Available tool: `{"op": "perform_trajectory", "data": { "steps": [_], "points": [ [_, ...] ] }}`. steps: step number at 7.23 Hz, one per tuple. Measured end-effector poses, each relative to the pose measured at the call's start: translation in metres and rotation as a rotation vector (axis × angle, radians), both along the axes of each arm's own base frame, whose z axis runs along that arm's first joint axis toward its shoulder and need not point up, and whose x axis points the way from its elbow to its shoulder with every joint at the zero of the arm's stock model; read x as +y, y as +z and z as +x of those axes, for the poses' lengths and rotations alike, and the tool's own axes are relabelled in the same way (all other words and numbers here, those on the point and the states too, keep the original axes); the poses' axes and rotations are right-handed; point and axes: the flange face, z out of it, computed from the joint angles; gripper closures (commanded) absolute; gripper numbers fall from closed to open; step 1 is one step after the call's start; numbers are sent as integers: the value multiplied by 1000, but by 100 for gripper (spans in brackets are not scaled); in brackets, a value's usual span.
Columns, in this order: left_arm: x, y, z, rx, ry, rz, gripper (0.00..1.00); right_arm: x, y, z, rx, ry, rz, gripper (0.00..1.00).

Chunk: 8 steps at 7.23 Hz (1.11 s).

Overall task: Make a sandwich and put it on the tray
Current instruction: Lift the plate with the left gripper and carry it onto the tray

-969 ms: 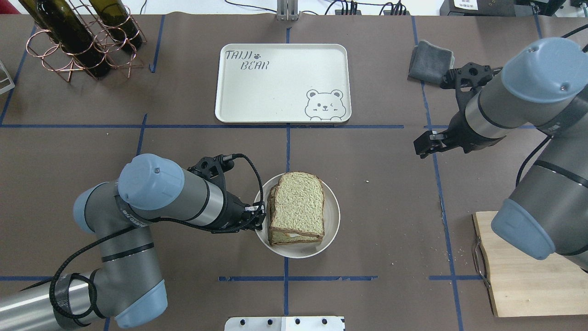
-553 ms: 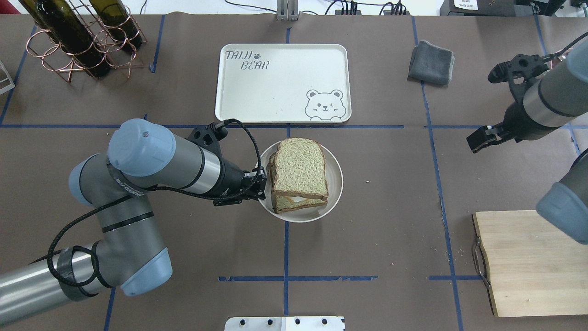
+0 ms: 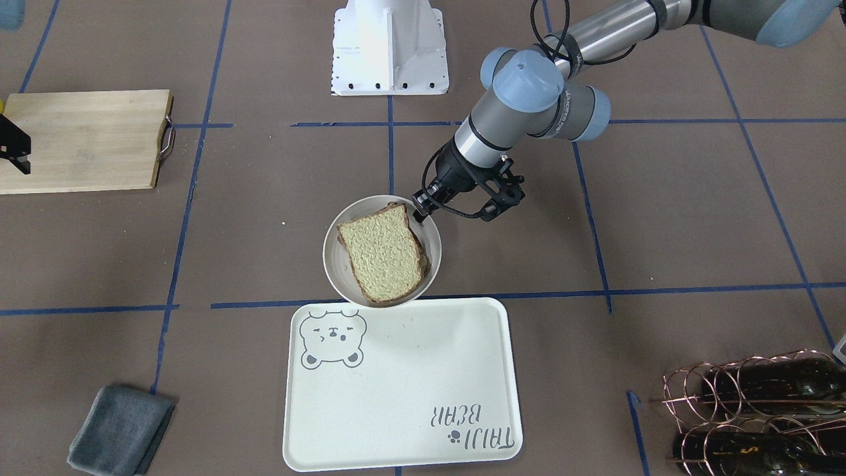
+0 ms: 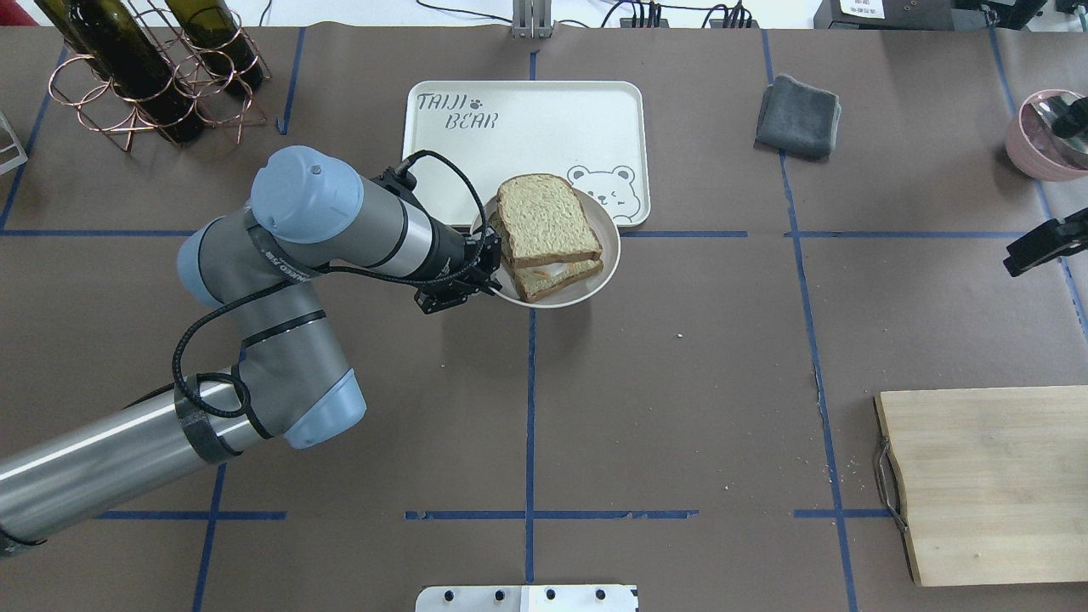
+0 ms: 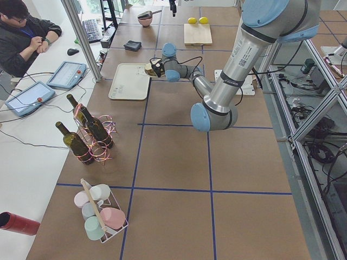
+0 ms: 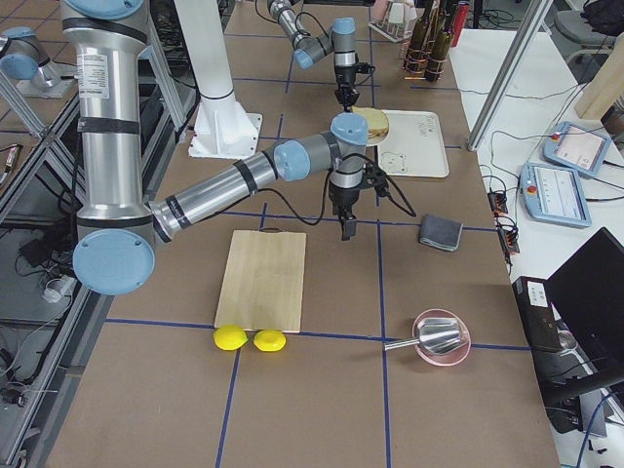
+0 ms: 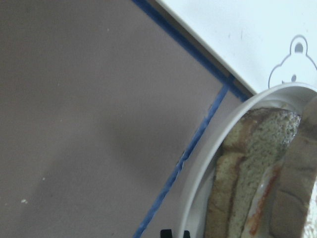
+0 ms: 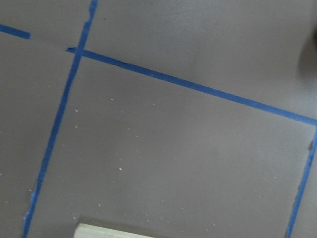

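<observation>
The sandwich [image 4: 544, 225], two wholegrain slices with white egg between them, lies on the small round plate [image 4: 609, 248]. My left gripper [image 4: 491, 270] is shut on the plate's left rim and holds it above the table. The plate overlaps the near edge of the cream bear tray [image 4: 527, 136]. The front view shows the same grip [image 3: 421, 210], the sandwich [image 3: 383, 254] and the tray [image 3: 396, 383]. The left wrist view shows the plate rim [image 7: 198, 188], the sandwich edge [image 7: 242, 183] and the tray [image 7: 247, 34]. My right gripper [image 4: 1016, 259] is at the far right edge; I cannot tell its jaws.
A copper rack of wine bottles [image 4: 153, 68] stands at the back left. A grey cloth [image 4: 799, 115] lies right of the tray. A pink bowl with a metal scoop [image 4: 1050, 136] is far right. A wooden cutting board [image 4: 986, 484] lies at the front right, with two lemons [image 6: 244, 338] beside it.
My left gripper has carried the plate with the sandwich away from me, from the table's middle to the tray's near edge. My right arm has drawn back to the right.
</observation>
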Motion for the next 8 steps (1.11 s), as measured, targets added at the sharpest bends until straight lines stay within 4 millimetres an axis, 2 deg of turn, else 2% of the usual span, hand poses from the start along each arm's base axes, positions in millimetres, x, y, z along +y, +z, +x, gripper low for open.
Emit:
{"op": "perform_trajectory", "data": {
  "steps": [2,3,5,7,8],
  "points": [
    [-46,18,12,22,-186,-131,100,-6,39,47,-44,10,-35,0],
    [-65,22,23,35,-270,-181,100,-7,47,56,-55,18,-46,0],
    [-88,21,40,45,-363,-232,100,-9,50,60,-61,25,-51,0],
    [-99,26,54,55,-388,-232,100,-11,48,60,-62,30,-49,0],
    [-101,28,58,62,-392,-228,79,-12,47,60,-62,32,-49,0]
  ]
}}
